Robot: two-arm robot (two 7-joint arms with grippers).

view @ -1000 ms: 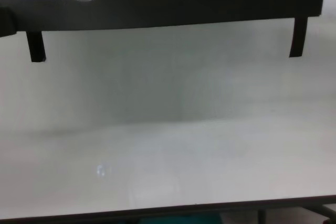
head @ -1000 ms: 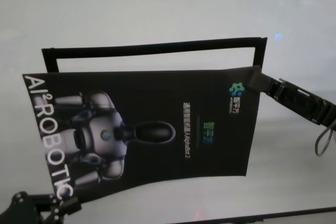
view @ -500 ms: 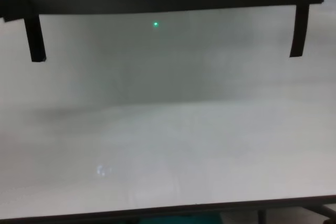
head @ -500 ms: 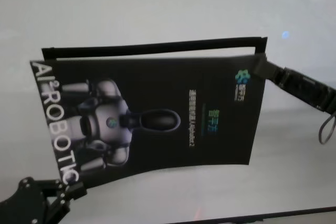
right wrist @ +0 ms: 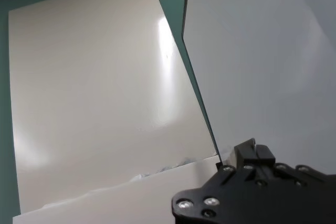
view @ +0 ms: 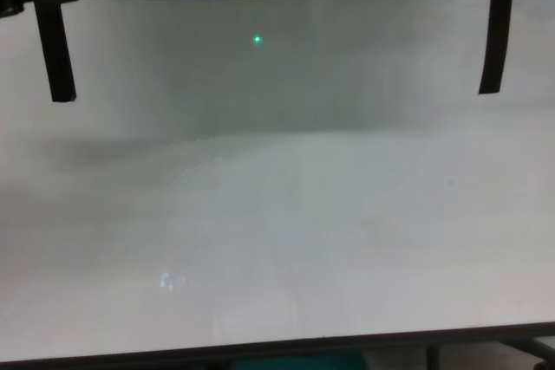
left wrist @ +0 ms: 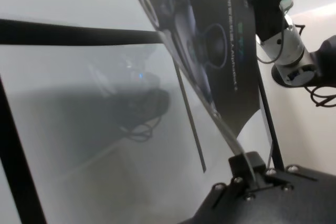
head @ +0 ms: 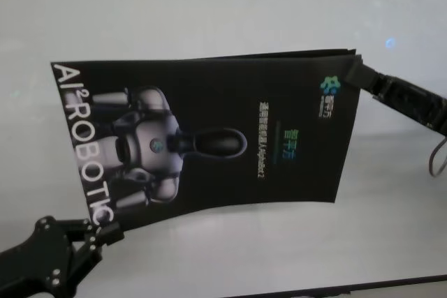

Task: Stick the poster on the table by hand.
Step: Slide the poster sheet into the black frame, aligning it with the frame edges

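Nearest the robot, the left gripper (head: 105, 232) was pinched shut on the near left corner of the poster (head: 209, 137), just below the white lettering. From there the sheet rose and ran away to the far right, where the right gripper (head: 355, 72) was likewise clamped on the opposite corner. Between the two grippers the poster hung in the air, bowed and tilted, apart from the table (view: 286, 240) beneath it. Past the left gripper's fingers (left wrist: 247, 163), black frame strips (left wrist: 79, 34) lay on the tabletop under the sheet, two of them (view: 56, 49) showing below its edge. By this showing, picking up and carrying were done; lowering the sheet onto the frame, aligning it and pressing it flat were all left.
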